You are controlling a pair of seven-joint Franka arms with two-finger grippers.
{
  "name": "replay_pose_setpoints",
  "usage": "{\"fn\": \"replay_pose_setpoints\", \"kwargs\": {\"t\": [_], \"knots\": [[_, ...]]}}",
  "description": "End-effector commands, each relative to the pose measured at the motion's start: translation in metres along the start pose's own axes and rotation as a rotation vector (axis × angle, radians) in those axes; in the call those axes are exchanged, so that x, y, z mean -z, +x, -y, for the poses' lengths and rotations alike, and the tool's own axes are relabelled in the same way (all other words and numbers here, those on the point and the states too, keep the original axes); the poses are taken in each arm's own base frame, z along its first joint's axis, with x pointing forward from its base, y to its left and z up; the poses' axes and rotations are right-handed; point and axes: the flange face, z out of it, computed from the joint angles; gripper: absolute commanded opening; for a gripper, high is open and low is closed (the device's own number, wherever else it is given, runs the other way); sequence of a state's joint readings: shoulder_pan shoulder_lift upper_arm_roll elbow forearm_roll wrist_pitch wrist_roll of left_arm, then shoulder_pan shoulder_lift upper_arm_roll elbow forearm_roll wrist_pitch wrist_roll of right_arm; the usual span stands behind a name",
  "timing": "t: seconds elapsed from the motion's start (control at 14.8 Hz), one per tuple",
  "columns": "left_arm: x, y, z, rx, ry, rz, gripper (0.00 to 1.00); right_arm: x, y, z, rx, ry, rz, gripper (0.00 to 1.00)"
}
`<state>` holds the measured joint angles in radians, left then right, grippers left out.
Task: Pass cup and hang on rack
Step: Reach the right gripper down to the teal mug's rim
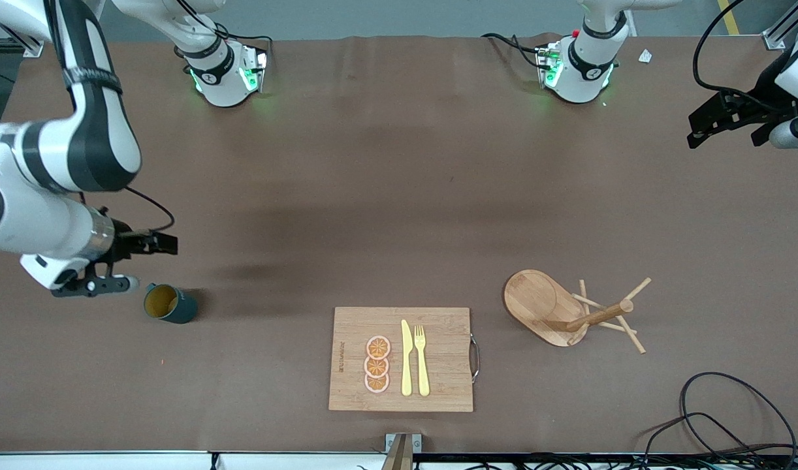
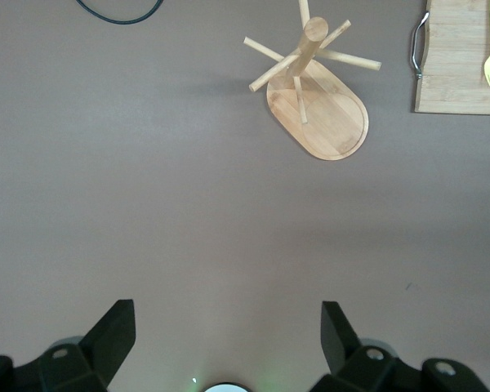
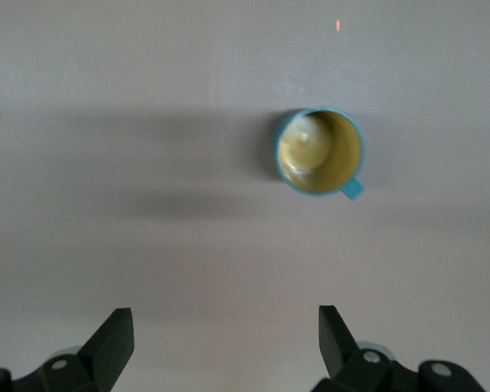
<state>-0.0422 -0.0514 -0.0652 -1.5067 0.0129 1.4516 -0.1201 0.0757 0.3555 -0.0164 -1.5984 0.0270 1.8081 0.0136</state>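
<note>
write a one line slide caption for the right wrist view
Right hand open above the table, the upright cup standing free ahead of it, yellow inside showing.

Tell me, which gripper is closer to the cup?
The right gripper: it hangs open well above the cup. The left gripper, also open, waits at the table's other end, nearer the rack.

A robotics lab: two white arm bases (image 1: 226, 72) with green lights bolted to a brown-covered table (image 1: 399, 183), loose black cables (image 1: 719, 418) at its edge, a staged cutting board (image 1: 438, 359) with toy cutlery.
</note>
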Motion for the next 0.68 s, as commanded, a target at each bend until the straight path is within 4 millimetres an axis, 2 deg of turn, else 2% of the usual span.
{"fn": "replay_pose_setpoints", "kwargs": {"t": [0.0, 0.41, 0.47, 0.54, 0.61], "knots": [[0.0, 0.002, -0.001, -0.005, -0.011, 0.01, 1.0, -0.032, 0.021, -0.018, -0.098, 0.052, 0.002, 1.0], [-0.001, 0.002, -0.006, -0.013, -0.012, 0.012, 1.0, -0.127, 0.054, -0.031, -0.109, 0.043, -0.004, 1.0], [-0.001, 0.002, -0.006, -0.011, -0.012, 0.012, 1.0, -0.144, 0.058, -0.032, -0.106, 0.035, -0.004, 0.97], [0.0, 0.001, -0.008, -0.016, -0.012, 0.01, 1.0, -0.15, 0.061, -0.034, -0.102, 0.028, -0.012, 0.92], [-0.001, 0.002, -0.009, -0.014, -0.012, 0.011, 1.0, -0.155, 0.061, -0.035, -0.099, 0.02, -0.01, 0.81]]}}
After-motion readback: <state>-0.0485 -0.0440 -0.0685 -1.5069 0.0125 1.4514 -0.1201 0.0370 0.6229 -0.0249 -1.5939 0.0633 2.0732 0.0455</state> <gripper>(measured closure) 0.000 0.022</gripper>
